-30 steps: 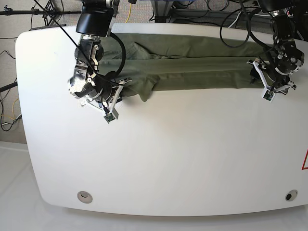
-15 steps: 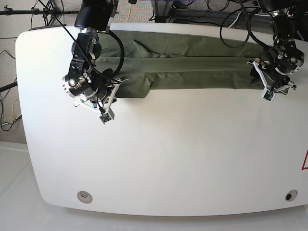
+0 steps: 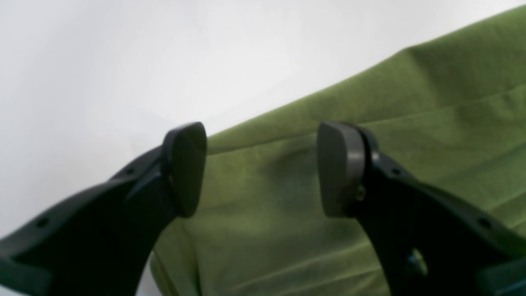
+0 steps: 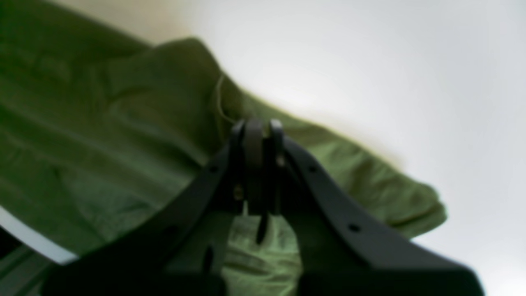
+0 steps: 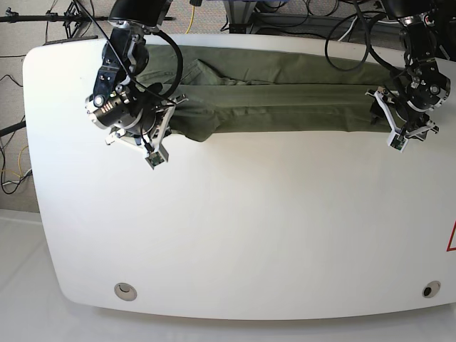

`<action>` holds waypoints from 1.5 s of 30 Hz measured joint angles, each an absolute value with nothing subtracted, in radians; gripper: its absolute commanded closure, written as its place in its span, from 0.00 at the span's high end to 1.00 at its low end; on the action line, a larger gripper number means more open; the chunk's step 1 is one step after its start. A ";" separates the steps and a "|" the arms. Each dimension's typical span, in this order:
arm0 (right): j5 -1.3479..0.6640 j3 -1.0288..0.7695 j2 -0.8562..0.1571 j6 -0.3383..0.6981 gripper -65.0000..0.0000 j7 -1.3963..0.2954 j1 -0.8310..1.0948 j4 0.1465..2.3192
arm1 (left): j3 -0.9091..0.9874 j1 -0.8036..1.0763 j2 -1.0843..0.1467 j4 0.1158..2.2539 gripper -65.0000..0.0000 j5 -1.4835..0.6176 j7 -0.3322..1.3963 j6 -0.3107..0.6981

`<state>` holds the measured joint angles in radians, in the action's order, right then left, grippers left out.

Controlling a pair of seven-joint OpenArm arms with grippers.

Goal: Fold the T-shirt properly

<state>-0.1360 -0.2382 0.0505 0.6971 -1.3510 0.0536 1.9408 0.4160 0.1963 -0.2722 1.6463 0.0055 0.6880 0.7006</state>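
The olive-green T-shirt [image 5: 285,100] lies as a long narrow band along the far side of the white table [image 5: 249,228]. My right gripper [image 5: 171,114] is at the shirt's left end in the base view. In the right wrist view this gripper [image 4: 259,164] is shut, and a pucker of the T-shirt [image 4: 123,135] rises to its tips. My left gripper [image 5: 379,110] hovers at the shirt's other end. In the left wrist view it [image 3: 263,168] is open, its fingers [image 3: 185,168] straddling the T-shirt's [image 3: 370,123] folded edge with nothing pinched.
Cables and stands [image 5: 285,14] crowd the floor behind the far table edge. Two round holes [image 5: 125,290] [image 5: 428,290] sit near the front corners. A red mark [image 5: 452,239] shows at the right border. Bare white tabletop stretches in front of the shirt.
My right arm has moved left and toward the far edge. The shirt's bulging near-left corner has drawn back with it. The left arm has stayed still.
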 measured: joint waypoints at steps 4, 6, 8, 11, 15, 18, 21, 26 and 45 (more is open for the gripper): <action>-0.142 -0.238 0.049 0.697 0.00 -1.369 0.067 1.962 | 0.416 0.196 -0.272 1.646 0.60 0.006 0.688 0.701; -0.175 -0.241 0.049 0.697 0.00 -1.365 0.070 1.979 | 0.416 0.196 -0.271 1.646 0.60 0.006 0.688 0.701; -0.200 -0.241 0.044 0.697 0.00 -1.361 0.072 1.992 | 0.416 0.194 -0.270 1.646 0.60 0.006 0.688 0.701; -0.216 -0.240 0.044 0.697 0.00 -1.358 0.079 2.002 | 0.415 0.194 -0.270 1.646 0.60 0.006 0.688 0.700; -0.237 -0.240 0.041 0.697 0.00 -1.359 0.103 2.017 | 0.415 0.194 -0.270 1.646 0.60 0.006 0.688 0.701; -0.261 -0.240 0.035 0.697 0.00 -1.359 0.127 2.028 | 0.415 0.191 -0.270 1.646 0.60 0.006 0.689 0.701; -0.269 -0.237 0.027 0.697 0.00 -1.361 0.149 2.040 | 0.416 0.186 -0.270 1.646 0.60 0.006 0.688 0.700; -0.280 -0.235 0.022 0.697 0.01 -1.362 0.173 2.055 | 0.416 0.185 -0.270 1.646 0.60 0.005 0.688 0.700; -0.295 -0.236 -0.020 0.697 0.02 -1.365 0.248 2.046 | 0.416 0.185 -0.276 1.642 0.60 0.006 0.689 0.700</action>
